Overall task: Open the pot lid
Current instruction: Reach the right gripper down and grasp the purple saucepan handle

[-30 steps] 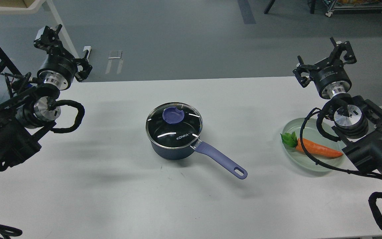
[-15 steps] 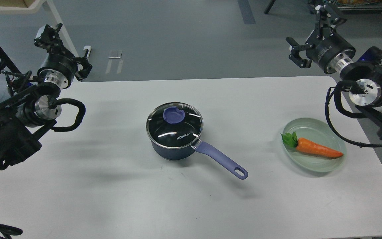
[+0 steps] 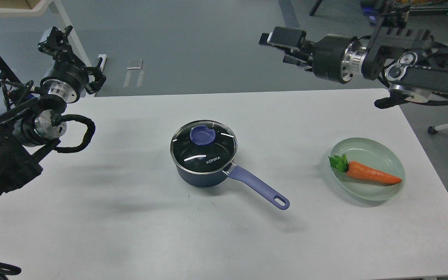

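A dark blue saucepan stands in the middle of the white table. Its glass lid sits closed on it, with a purple knob on top. The purple handle points to the front right. My left gripper is open and empty at the far left, well away from the pot. My right gripper is open and empty. It is held high beyond the table's far edge, pointing left, behind and to the right of the pot.
A pale green plate with an orange carrot lies on the right of the table. The right forearm stretches above the table's far right corner. A white frame leg stands at the far left.
My right arm has swung up and to the left, from over the plate to beyond the far edge, and its gripper now points left. The left arm has barely moved. The pot is unchanged.
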Action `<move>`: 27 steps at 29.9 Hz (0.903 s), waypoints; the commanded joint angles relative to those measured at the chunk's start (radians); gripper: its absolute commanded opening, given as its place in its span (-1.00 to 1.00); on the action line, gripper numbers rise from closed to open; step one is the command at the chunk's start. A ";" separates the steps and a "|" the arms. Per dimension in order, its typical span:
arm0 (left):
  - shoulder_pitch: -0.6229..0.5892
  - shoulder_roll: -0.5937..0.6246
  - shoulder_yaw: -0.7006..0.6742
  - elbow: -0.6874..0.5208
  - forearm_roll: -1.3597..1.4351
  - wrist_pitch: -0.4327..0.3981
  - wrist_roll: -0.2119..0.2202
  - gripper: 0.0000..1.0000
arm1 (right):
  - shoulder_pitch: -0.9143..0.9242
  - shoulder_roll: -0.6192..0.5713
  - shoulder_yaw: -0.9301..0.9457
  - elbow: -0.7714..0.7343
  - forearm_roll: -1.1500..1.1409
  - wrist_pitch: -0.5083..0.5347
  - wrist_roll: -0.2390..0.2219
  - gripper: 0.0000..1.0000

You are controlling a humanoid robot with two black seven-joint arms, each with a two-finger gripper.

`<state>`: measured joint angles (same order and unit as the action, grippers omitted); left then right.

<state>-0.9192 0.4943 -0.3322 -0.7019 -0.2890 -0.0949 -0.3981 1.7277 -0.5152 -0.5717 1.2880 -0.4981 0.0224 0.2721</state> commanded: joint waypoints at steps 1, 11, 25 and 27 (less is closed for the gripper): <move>0.000 -0.002 -0.001 0.001 0.002 0.000 0.008 0.99 | 0.082 0.098 -0.150 0.069 -0.160 -0.036 -0.025 0.96; 0.003 0.006 0.006 0.001 0.005 -0.002 0.004 0.99 | 0.124 0.325 -0.338 0.171 -0.252 -0.050 -0.045 0.84; 0.002 0.024 0.007 0.001 0.008 -0.034 0.008 0.99 | 0.122 0.394 -0.461 0.257 -0.290 -0.035 -0.074 0.13; 0.002 0.026 0.007 0.001 0.008 -0.035 0.008 0.99 | 0.119 0.389 -0.467 0.257 -0.289 -0.035 -0.074 0.11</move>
<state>-0.9161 0.5147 -0.3260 -0.7010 -0.2808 -0.1282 -0.3899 1.8511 -0.1200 -1.0207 1.5410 -0.7905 -0.0124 0.1988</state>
